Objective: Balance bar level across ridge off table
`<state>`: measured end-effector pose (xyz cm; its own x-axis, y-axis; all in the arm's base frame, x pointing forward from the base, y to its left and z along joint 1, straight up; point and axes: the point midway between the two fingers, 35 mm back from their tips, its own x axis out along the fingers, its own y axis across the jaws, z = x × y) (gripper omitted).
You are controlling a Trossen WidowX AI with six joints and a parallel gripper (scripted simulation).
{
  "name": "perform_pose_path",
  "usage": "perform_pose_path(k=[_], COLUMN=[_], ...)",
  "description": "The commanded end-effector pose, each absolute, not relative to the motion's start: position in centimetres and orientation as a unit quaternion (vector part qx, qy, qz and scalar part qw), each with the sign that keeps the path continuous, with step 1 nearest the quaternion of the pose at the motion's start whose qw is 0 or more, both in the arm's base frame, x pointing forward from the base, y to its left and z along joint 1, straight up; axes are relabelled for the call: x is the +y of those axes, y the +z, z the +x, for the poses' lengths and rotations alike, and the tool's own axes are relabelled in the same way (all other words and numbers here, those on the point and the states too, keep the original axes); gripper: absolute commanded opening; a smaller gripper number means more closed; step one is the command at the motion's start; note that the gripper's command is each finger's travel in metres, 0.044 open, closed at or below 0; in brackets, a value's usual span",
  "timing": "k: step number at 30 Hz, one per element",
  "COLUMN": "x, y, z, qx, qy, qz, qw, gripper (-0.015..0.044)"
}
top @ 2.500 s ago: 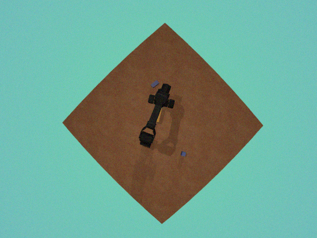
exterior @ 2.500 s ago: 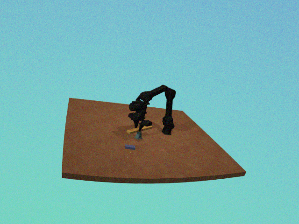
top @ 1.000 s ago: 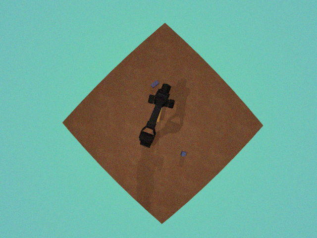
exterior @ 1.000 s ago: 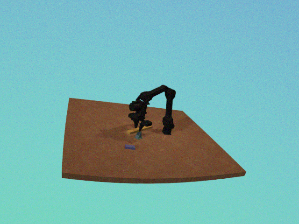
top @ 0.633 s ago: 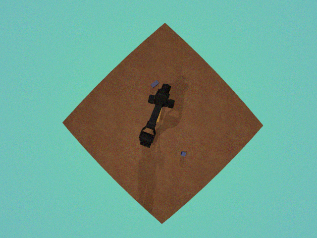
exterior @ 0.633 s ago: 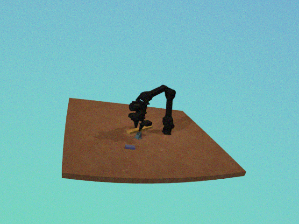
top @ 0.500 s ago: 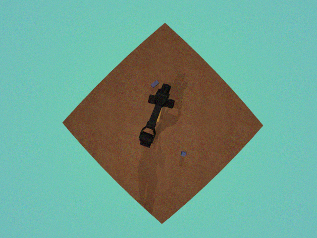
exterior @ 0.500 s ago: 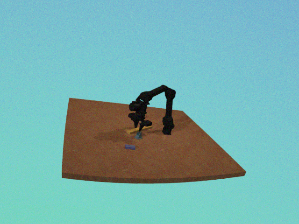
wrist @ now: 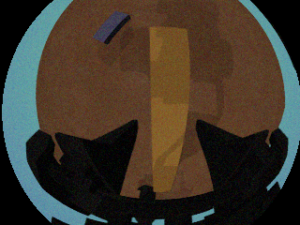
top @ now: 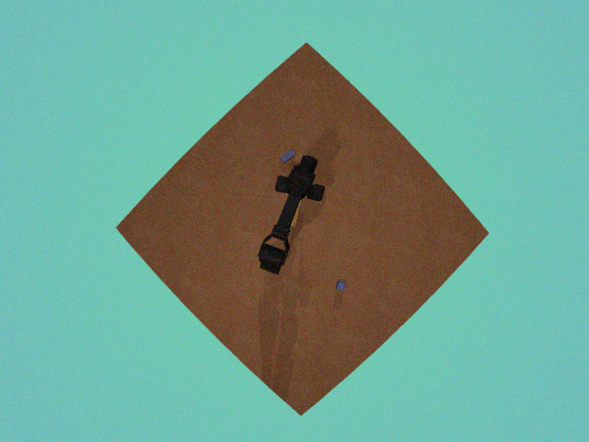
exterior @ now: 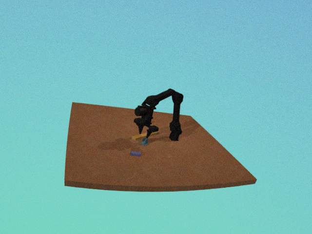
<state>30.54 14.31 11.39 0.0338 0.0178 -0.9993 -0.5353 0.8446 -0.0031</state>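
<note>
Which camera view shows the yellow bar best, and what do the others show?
The wrist view: the yellow bar appears there nearly lengthwise. The top view shows only a sliver beside the arm; the exterior shows it small, partly hidden.

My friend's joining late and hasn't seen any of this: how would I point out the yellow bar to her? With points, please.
On the brown table [top: 190, 228] [exterior: 106, 171] [wrist: 66, 94], look beneath the black arm's claw [exterior: 143, 134] [wrist: 167, 123]. The bar [top: 295, 215] [exterior: 141, 136] [wrist: 170, 84] is long and yellow, unlike the short, purplish block [top: 287, 156] [exterior: 135, 153] [wrist: 112, 28].
</note>
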Motion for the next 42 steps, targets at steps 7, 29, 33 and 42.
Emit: perform_pose_path(k=[7, 29, 33, 42], x=[14.4, 14.2, 14.2, 14.2], y=[13.0, 21.4, 21.4, 21.4], z=[30.7, 30.2, 30.2, 30.2], qx=[0.665, 0.663, 0.663, 0.663], qy=[0.199, 0.2, 0.2, 0.2], qz=[-0.195, -0.194, -0.194, -0.194], qw=[0.693, 0.695, 0.695, 0.695], gripper=[0.044, 0.044, 0.044, 0.044])
